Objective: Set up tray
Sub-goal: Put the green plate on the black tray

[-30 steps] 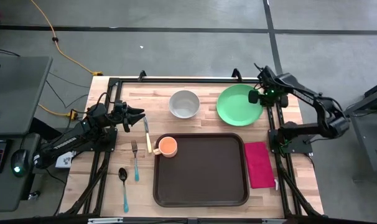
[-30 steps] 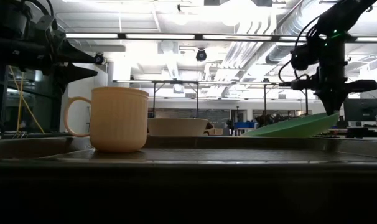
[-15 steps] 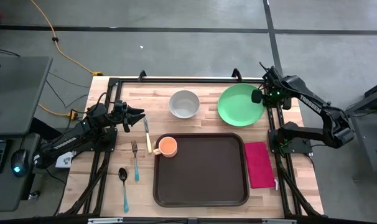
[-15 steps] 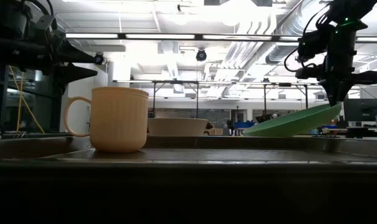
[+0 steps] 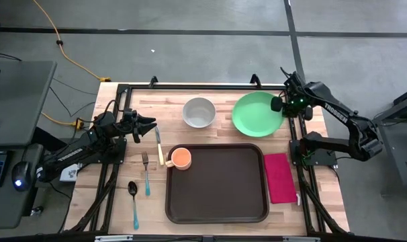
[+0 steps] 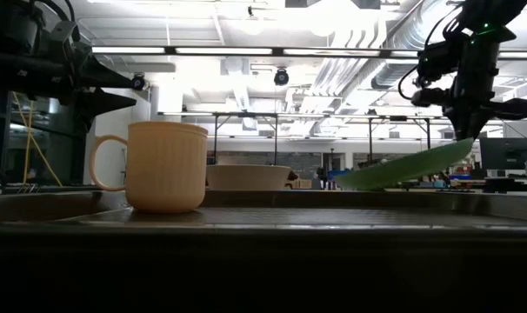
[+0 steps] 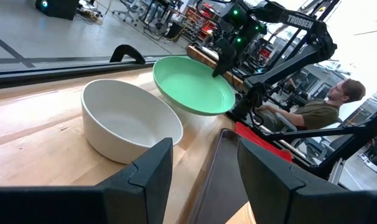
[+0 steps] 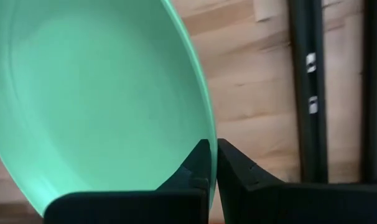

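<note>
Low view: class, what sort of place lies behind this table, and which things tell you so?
Probably a robotics lab or workshop: exposed ceiling ducts, strip lights, and metal rigs standing beyond the wooden table, where the right pincer holds a green plate.

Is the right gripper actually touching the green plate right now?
Touching. The right wrist view shows the right gripper with its jaws closed on the green plate at its rim.

You get even, bright light overhead; at table height, the ceiling strip lights (image 6: 246, 49) glare, silhouetting the arms, and the dark brown plastic tray's rim (image 6: 263, 228) blurs.
</note>
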Available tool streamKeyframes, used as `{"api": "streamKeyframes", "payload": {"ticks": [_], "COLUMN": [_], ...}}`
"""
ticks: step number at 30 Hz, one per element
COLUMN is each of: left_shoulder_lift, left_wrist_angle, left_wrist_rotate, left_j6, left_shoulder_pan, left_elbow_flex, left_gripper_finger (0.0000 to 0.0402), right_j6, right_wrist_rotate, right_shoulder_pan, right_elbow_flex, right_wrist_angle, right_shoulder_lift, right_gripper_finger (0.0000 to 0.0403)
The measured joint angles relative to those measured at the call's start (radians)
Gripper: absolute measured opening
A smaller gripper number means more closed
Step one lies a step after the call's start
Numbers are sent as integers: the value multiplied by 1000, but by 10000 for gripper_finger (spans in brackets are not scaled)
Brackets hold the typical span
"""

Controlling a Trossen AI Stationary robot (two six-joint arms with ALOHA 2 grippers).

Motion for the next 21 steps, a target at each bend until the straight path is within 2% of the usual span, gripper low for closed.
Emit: {"api": "streamKeyframes", "payload": {"ticks": [10, 21], "left_shoulder_lift": [0, 0], "left_wrist_angle": [0, 0], "left_wrist_rotate": [0, 0], "left_j6": [0, 0], "left_shoulder_pan": [0, 0], "left_elbow_flex": [0, 0], "left_gripper_finger": [211, 211], "right_j6": [27, 227], "right_wrist_rotate": [-87, -132], "right_shoulder_pan": [27, 204], "right_elbow_flex": [1, 1], "right_wrist_angle": [-65, -80], "right_shoulder_lift": [-35, -178], "right_gripper_finger": [0, 0]}}
